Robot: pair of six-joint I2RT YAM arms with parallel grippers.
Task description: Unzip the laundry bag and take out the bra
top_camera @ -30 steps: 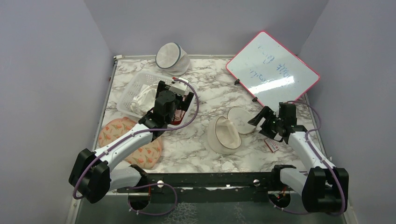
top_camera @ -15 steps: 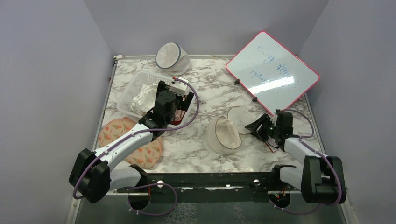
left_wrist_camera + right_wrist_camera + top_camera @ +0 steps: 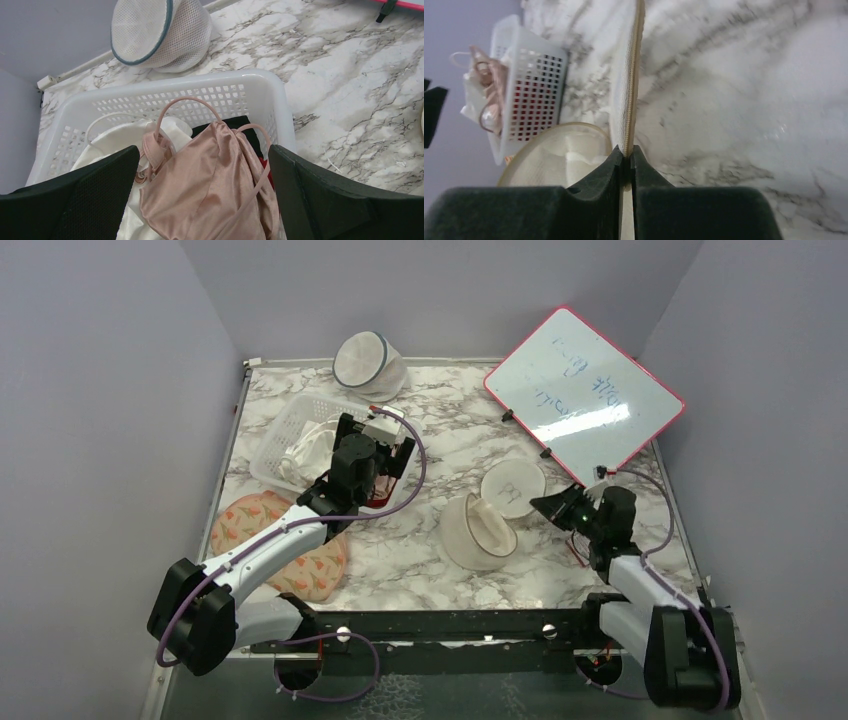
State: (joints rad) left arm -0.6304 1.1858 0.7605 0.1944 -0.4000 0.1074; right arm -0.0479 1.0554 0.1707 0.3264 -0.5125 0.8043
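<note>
The bra (image 3: 210, 190) lies in the basket (image 3: 200, 92) at 10 o'clock, your left gripper (image 3: 201, 155) spread above it. Your right gripper (image 3: 625, 156) pinches the unzipped flap of the laundry bag (image 3: 480, 532). Lift left straight up, clear of straps.

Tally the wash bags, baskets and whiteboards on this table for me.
Round wash bags: 2 (cream-beige padded laundry bag, white mesh bag with grey-blue rim)
White plastic basket: 1
Pink-framed whiteboard: 1
Total: 4
</note>
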